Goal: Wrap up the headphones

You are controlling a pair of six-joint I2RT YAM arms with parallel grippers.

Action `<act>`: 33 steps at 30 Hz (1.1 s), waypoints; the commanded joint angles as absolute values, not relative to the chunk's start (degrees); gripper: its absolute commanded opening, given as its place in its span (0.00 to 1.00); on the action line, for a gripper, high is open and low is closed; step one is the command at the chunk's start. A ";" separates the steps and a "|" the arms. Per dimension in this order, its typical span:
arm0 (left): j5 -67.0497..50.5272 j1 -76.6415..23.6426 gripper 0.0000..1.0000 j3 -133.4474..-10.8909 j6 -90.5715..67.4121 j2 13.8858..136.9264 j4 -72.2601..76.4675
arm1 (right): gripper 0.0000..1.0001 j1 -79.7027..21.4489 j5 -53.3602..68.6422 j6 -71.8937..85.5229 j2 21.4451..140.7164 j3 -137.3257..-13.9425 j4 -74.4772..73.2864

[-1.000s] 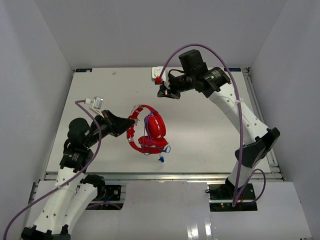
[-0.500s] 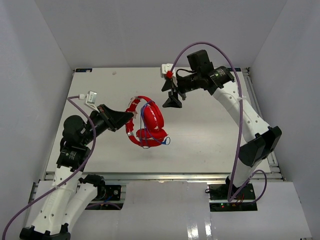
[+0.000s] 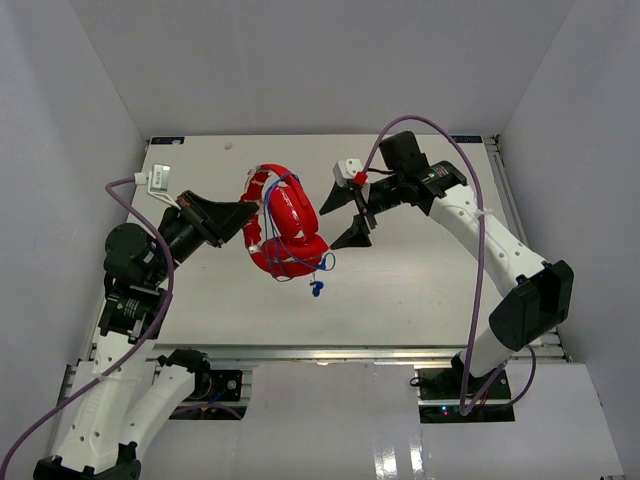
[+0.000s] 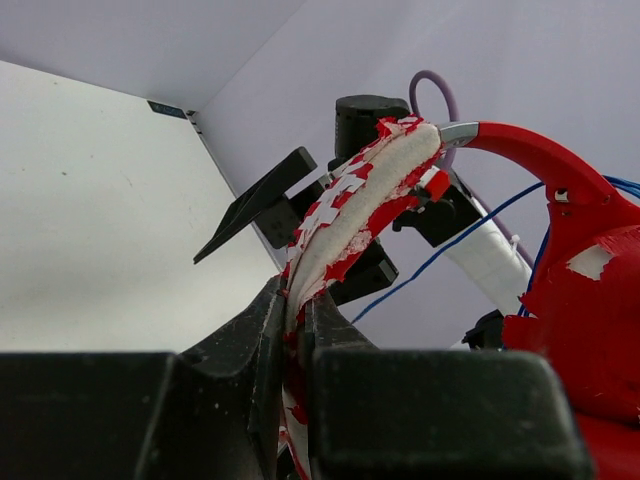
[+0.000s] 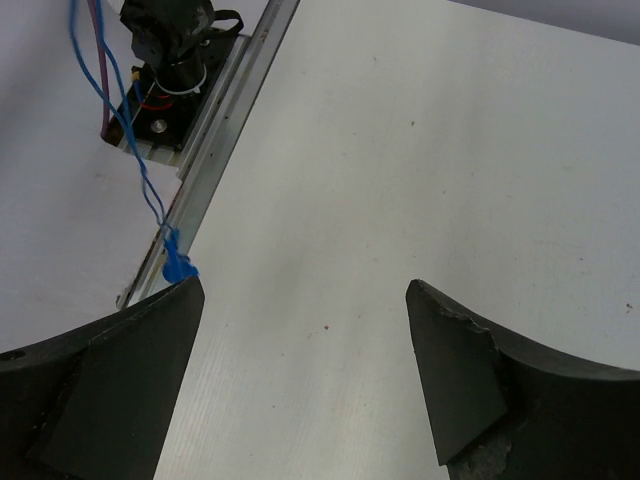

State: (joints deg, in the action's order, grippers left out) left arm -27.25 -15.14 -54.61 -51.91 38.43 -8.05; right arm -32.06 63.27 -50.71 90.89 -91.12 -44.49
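The red headphones hang above the table, held by their worn headband, on which my left gripper is shut. A thin blue cord loops around the earcups, and its blue plug dangles free below them. My right gripper is wide open just right of the earcups, touching nothing. In the right wrist view its fingertips frame bare table, with the plug beside the left finger and the cord rising above it.
The white table is boxed in by white walls on three sides. A metal rail runs along its near edge, with the arm bases in front of it. Purple cables arch over both arms.
The right gripper has opened and swung down from the far side to just beside the earcups. The left arm has lifted the headphones higher.
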 commanded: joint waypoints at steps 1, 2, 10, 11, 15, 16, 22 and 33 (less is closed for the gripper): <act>-25.70 -15.38 0.00 -57.80 -55.60 38.50 -5.54 | 0.88 -32.31 67.63 -45.09 88.04 -86.29 -34.81; -25.66 -15.38 0.00 -57.84 -55.81 38.50 -5.54 | 0.87 -32.35 68.25 -43.96 87.71 -85.25 -33.80; -24.70 -15.38 0.00 -58.15 -56.07 38.29 -6.21 | 0.84 -35.40 72.35 -36.83 86.14 -78.97 -24.35; -24.53 -15.38 0.00 -58.23 -56.10 38.29 -6.32 | 0.83 -36.15 71.68 -34.60 86.05 -78.23 -21.84; -24.08 -15.38 0.00 -58.65 -56.36 38.34 -6.70 | 0.84 -37.35 67.84 -20.54 87.13 -76.75 -8.50; -24.08 -15.38 0.00 -58.76 -56.43 38.43 -6.79 | 0.85 -37.34 66.19 -18.99 87.72 -77.11 -6.91; -23.73 -15.38 0.00 -59.57 -56.51 39.12 -7.03 | 0.85 -35.95 60.02 -17.75 92.19 -82.16 -5.36; -24.20 -15.38 0.00 -60.06 -56.57 40.11 -6.48 | 0.76 -35.57 58.93 -20.01 89.65 -77.96 -5.42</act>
